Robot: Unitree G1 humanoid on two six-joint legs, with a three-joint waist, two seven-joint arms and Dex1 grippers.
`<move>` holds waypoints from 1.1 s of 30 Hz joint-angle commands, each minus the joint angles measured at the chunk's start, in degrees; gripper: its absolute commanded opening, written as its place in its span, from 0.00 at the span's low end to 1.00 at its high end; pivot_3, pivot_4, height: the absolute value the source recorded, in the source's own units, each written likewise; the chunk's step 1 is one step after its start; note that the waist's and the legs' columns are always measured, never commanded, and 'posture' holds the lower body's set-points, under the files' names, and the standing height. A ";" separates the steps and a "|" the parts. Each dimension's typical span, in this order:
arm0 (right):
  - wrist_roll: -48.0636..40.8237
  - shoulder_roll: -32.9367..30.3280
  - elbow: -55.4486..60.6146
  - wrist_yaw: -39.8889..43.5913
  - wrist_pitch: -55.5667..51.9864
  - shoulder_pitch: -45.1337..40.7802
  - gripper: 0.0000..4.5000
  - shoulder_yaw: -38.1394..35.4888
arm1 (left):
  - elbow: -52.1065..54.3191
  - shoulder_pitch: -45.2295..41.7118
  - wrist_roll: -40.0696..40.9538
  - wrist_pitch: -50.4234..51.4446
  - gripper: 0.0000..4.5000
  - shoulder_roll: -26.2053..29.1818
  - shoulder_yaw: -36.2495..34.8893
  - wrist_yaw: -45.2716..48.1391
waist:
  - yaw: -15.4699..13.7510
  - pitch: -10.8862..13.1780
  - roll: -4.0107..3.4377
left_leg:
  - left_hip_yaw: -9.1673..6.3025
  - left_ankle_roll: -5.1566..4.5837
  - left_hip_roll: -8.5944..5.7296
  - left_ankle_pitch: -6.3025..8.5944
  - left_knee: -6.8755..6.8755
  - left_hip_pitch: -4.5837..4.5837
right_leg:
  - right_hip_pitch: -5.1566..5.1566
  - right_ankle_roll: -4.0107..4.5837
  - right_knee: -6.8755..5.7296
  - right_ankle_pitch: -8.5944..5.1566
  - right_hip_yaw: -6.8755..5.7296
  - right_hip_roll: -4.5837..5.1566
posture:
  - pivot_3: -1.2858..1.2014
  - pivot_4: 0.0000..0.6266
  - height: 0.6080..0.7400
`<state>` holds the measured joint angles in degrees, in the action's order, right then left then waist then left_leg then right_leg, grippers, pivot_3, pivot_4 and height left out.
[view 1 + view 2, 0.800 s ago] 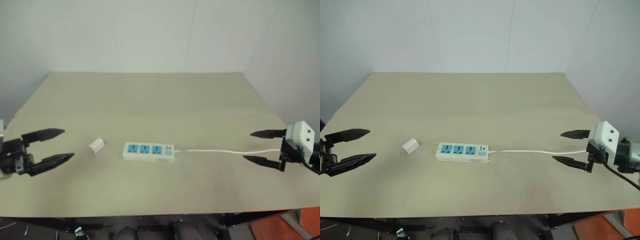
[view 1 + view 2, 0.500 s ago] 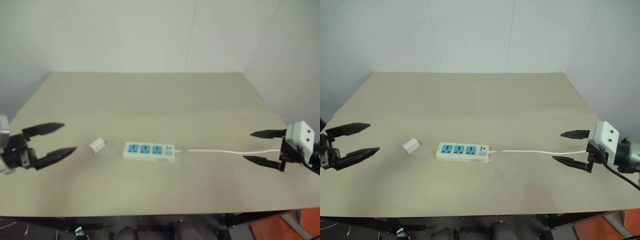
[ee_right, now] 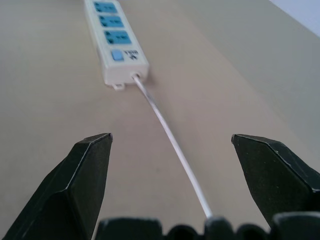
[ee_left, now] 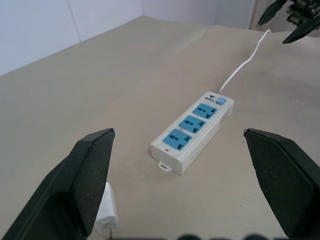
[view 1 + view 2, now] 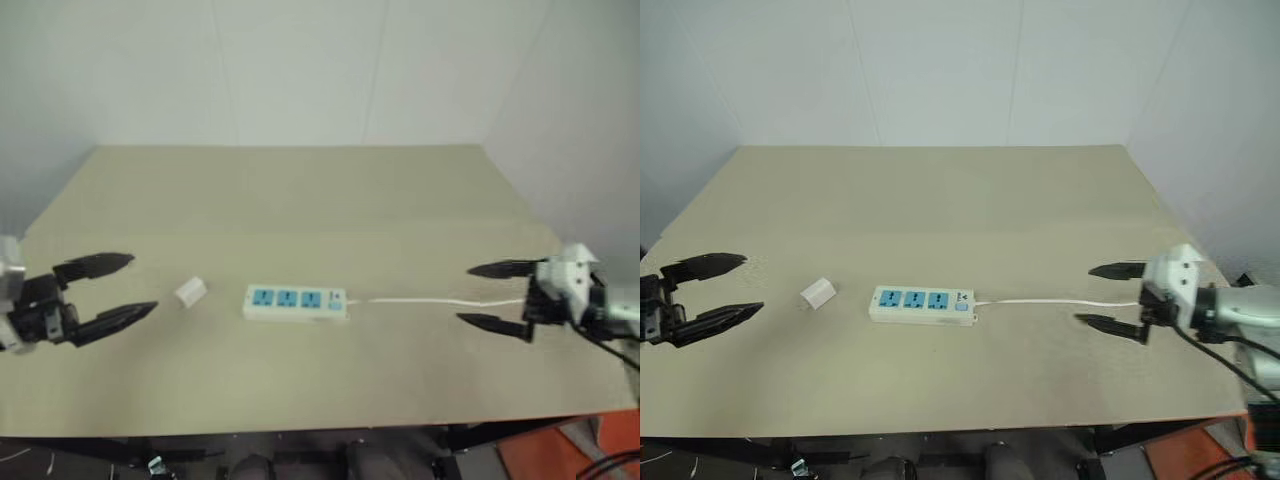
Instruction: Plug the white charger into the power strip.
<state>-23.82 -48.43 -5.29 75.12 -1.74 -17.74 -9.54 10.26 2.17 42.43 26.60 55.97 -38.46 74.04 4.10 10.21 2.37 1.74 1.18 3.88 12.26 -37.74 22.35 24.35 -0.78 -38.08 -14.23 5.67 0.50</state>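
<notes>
- Inward over the tabletop [image 5: 940,190] the right gripper [image 5: 1102,297] had moved, above the cord [image 5: 1060,300]; jaws wide open, empty.
- Left gripper [image 5: 732,286] gaped empty beside the white charger [image 5: 818,293].
- Charger lay just left of the power strip [image 5: 923,304], unplugged.

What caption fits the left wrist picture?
Open left tool faces the power strip, the white charger beside one finger.
</notes>
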 commanded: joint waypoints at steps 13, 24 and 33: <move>8.30 24.88 -27.07 1.81 14.79 -20.04 0.99 15.17 | -2.82 -6.26 -1.54 -0.04 1.00 3.67 9.72 6.34 | -0.40 0.04 0.01 | -0.01 0.00 0.04 0.00 -0.01 0.30 | 0.20 -0.06 0.00 0.09 -0.08 -0.01 | 0.52 0.24 1.00; 13.42 30.84 -40.23 -1.71 23.00 -23.73 0.99 15.92 | -2.55 -3.52 -3.03 -1.87 1.00 2.75 11.55 6.69 | 0.11 0.04 0.00 | -0.03 0.00 0.06 0.00 0.00 0.25 | 0.18 -0.03 -0.05 0.11 -0.09 -0.04 | 0.52 0.24 1.00; 15.58 31.85 -48.69 0.12 26.34 -26.72 0.99 15.82 | -2.59 -2.82 -3.08 -2.25 1.00 2.59 10.79 6.75 | 0.03 0.04 0.00 | -0.03 0.00 0.06 0.00 0.00 0.25 | 0.17 0.11 -0.04 0.19 -0.09 -0.03 | 0.52 0.24 1.00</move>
<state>-7.99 -16.24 -53.69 73.89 23.14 -43.12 6.70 6.78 -0.84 39.23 25.54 58.45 -25.98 80.42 4.13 10.25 2.38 1.71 1.17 3.94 12.26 -37.74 22.60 24.52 -0.67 -38.12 -14.05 5.58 0.47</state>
